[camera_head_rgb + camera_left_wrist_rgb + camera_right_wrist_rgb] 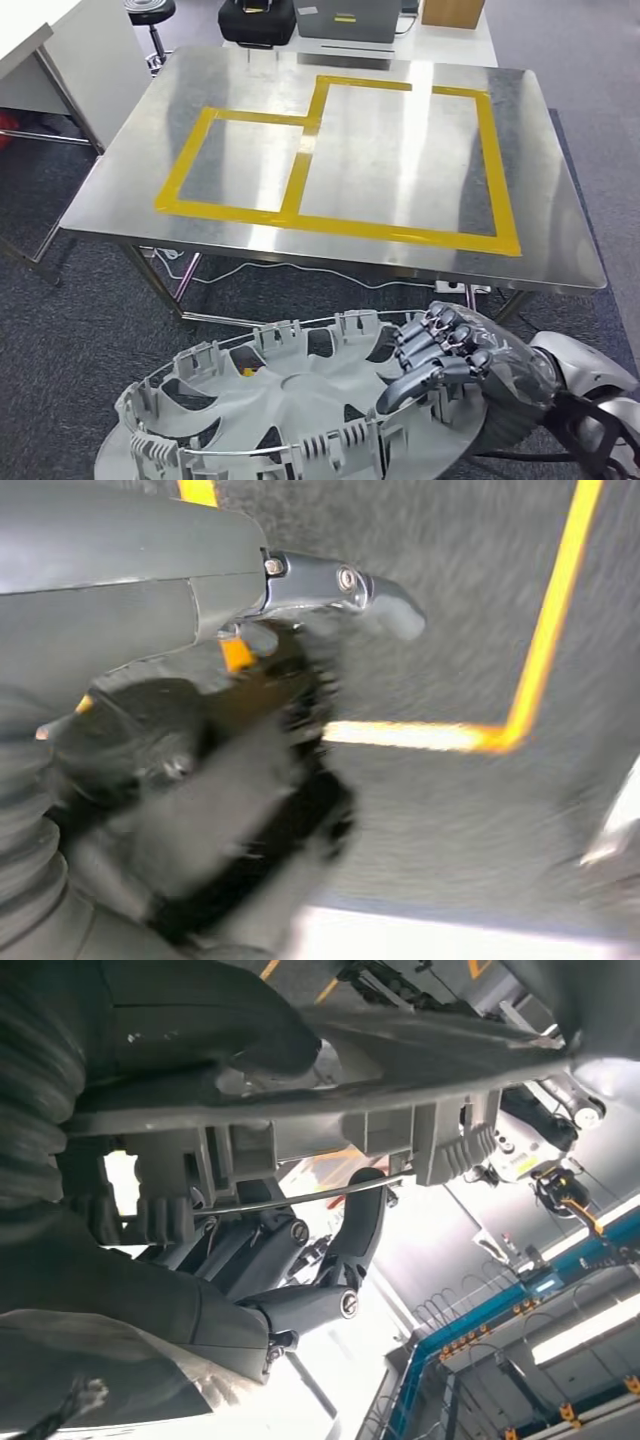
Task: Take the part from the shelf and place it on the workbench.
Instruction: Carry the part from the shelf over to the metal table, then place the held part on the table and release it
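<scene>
Right robot hand [445,365] grips the wheel cover [302,410] by its rim, carrying it flat toward the tabletop [543,200]; left robot hand [226,780] too blurry, can't tell.

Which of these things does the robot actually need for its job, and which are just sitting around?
Needed:
- grey wheel cover
- right robot hand holding its rim
- steel workbench

Just lying about:
- black bag
- laptop
- stool
- cardboard box

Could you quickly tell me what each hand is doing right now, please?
Left hand: blurred over the floor, cannot be told.
Right hand: grips the rim of the grey wheel cover, in front of the steel table.
</scene>
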